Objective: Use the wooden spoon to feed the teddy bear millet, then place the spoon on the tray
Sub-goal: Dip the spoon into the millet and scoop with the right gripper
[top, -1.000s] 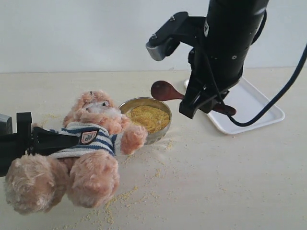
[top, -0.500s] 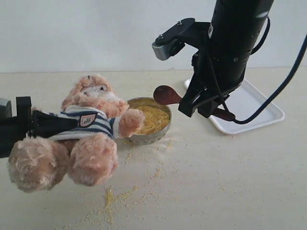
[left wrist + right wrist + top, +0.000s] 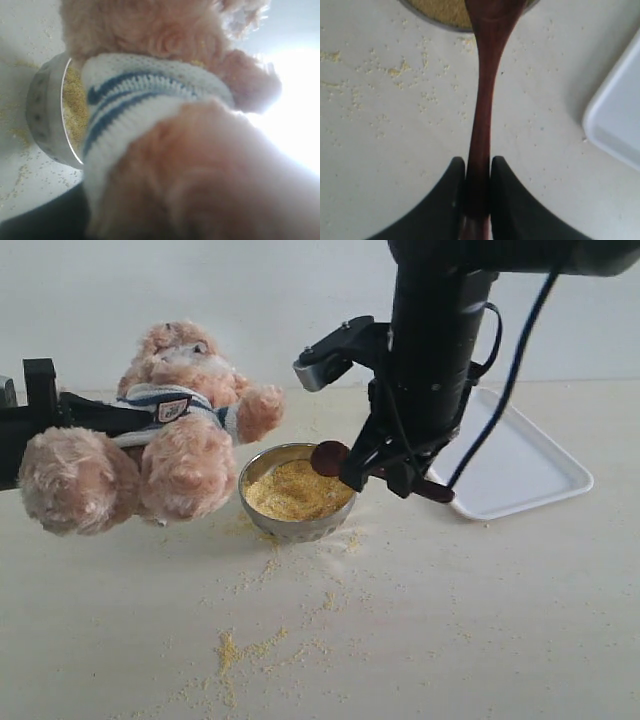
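The teddy bear [image 3: 165, 430], fluffy and in a striped shirt, hangs above the table at the left. My left gripper [image 3: 125, 418] is shut on its torso. In the left wrist view the teddy bear [image 3: 165, 115] fills the frame and hides most of the jaws. The metal bowl [image 3: 270, 520] of yellow millet [image 3: 290, 492] stands just right of the bear's legs. My right gripper [image 3: 477, 170] is shut on the handle of the wooden spoon [image 3: 482, 100]. The wooden spoon [image 3: 328, 457] has its small bowl over the metal bowl's right rim. The white tray [image 3: 520, 465] lies to the right.
Loose millet grains [image 3: 240, 650] are scattered on the pale table in front of the bowl. The right arm [image 3: 430, 350] stands tall between the bowl and the tray. In the left wrist view, the metal bowl [image 3: 45, 120] sits beside the bear's shirt.
The left gripper has lifted the bear up off the table. The right arm has moved left and lower, bringing the spoon's bowl to the millet bowl's rim.
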Tool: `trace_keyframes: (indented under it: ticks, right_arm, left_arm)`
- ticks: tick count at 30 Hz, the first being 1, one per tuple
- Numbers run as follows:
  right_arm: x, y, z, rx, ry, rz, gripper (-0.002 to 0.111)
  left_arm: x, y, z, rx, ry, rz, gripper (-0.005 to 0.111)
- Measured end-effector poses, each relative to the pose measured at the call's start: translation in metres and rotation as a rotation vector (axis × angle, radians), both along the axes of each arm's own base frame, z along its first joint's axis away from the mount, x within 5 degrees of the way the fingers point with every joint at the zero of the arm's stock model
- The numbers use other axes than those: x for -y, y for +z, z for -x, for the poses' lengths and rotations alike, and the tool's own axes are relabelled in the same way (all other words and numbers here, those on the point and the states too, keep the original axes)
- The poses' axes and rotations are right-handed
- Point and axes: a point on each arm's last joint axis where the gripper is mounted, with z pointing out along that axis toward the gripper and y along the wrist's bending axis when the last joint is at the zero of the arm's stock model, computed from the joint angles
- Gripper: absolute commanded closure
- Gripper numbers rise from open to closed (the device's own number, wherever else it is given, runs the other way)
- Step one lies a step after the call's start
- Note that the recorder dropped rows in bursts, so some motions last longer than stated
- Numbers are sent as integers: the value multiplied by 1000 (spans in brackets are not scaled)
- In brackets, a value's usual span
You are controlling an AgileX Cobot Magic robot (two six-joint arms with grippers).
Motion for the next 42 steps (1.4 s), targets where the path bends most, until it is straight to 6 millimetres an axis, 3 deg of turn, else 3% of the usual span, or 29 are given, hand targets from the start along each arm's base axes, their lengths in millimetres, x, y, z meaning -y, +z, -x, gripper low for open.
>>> trace_keyframes:
  ticks: [6,14,26,42]
  right_arm:
    - [-29,2,-25,87,39,-1,108]
    - [-59,-24,-30,205,174,199,108]
    - [-64,-35,-32,228,212,269,108]
    - [-72,-39,-22,128,194,155,108]
  left_arm:
    - [0,1,-1,-20,5,15,102]
    - [0,1,-1,-24,6,17,102]
    - [-2,4,-4,-8,7,12,102]
    - [-6,4,-4,-8,21,12,102]
